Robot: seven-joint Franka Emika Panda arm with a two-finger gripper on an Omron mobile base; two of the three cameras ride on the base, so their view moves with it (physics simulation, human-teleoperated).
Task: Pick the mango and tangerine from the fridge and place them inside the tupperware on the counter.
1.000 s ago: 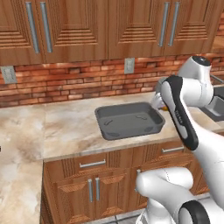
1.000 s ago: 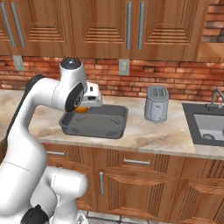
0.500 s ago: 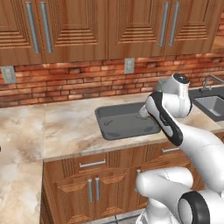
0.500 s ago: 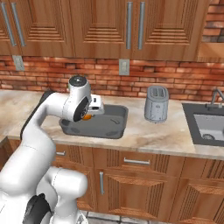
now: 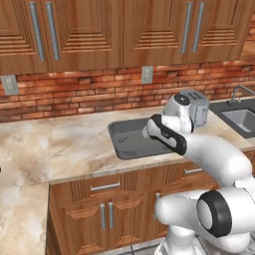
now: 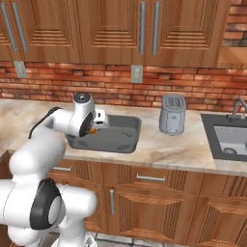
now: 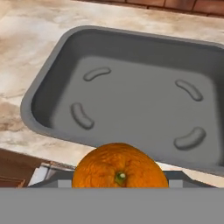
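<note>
Beige counter (image 5: 74,149) is carrying the tupperware (image 7: 140,105), its dark grey floor lying bare below my hand camera. I am holding the gripper (image 6: 91,129) over the container's near rim with its fingers clamped on the tangerine (image 7: 120,166), which is sitting right at the fingertips, above the counter edge.

Toaster (image 6: 172,114) left of sink (image 6: 230,141); brick backsplash (image 6: 58,82).

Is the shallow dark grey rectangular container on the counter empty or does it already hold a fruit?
Empty. The hand view shows the dark grey container's floor bare; the round bright orange fruit sits at the jaws, not inside it.
</note>
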